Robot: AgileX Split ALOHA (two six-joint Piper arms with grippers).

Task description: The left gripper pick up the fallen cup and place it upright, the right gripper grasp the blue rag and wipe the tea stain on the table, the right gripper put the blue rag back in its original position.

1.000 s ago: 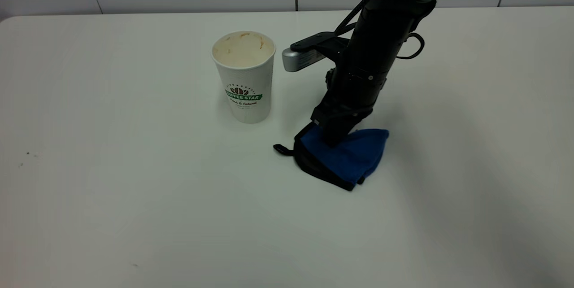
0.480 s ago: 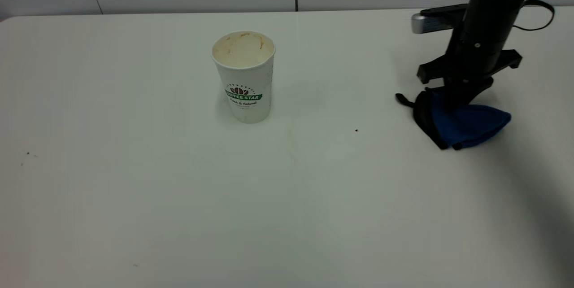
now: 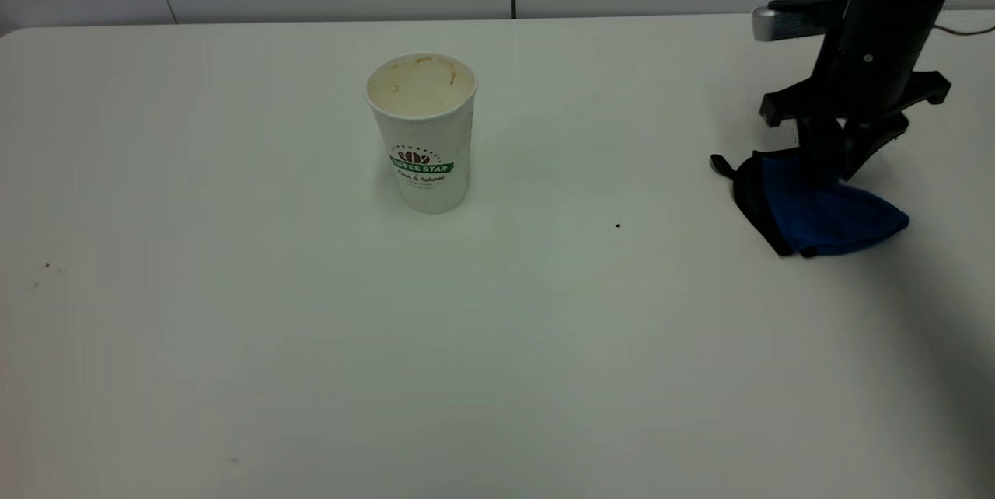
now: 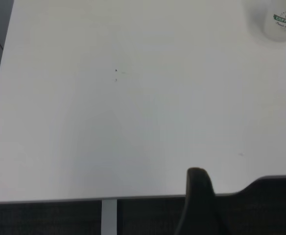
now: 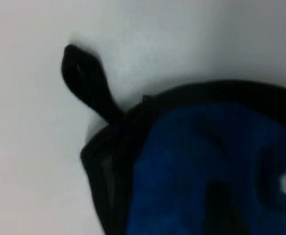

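Cup [image 3: 422, 134] upright, right pincer [image 3: 833, 166] opening to release blue rag [image 3: 825, 209], loop pointing cupward

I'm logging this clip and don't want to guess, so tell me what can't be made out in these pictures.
- Right gripper: its tips are sunk in the blue rag in the exterior view, and the right wrist view is blurred, so its grasp is unclear.
- Left gripper: outside the exterior view; the left wrist view shows only a dark part at the frame edge.
- Cup: cut off by the left wrist view's edge.
- Tea stain: none discernible on the table.
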